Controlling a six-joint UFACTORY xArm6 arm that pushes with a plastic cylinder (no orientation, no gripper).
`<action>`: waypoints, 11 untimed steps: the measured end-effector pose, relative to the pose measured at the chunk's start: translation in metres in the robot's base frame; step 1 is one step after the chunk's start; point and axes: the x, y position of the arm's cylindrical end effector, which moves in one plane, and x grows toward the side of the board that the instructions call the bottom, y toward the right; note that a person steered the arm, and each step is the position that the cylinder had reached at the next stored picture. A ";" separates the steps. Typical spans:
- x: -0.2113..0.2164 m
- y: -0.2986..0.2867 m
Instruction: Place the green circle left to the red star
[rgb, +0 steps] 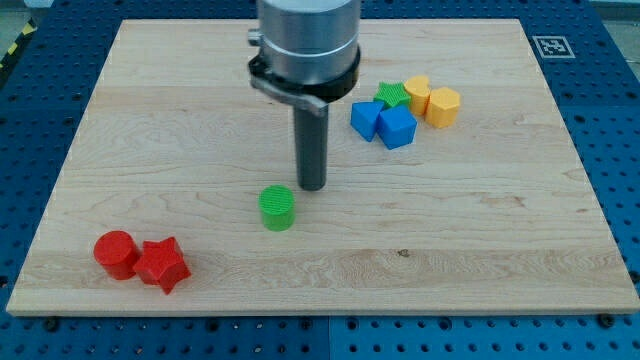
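My tip (313, 186), a bare rod with no jaws, stands just up-right of the green circle (277, 207), well apart from the red star (162, 265).

Bare board (400, 240) between green circle (277, 207), red star (163, 265)

light: bright, even | shadows: soft, short beside blocks | focus: sharp | glare: none strong

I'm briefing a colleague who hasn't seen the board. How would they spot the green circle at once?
Start at the wooden board and find my tip near its middle. Just below-left of it stands the green circle, alone; the other green block, a green star, sits in the top-right cluster.
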 end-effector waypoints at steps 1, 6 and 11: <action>0.036 -0.013; 0.076 -0.061; -0.009 0.216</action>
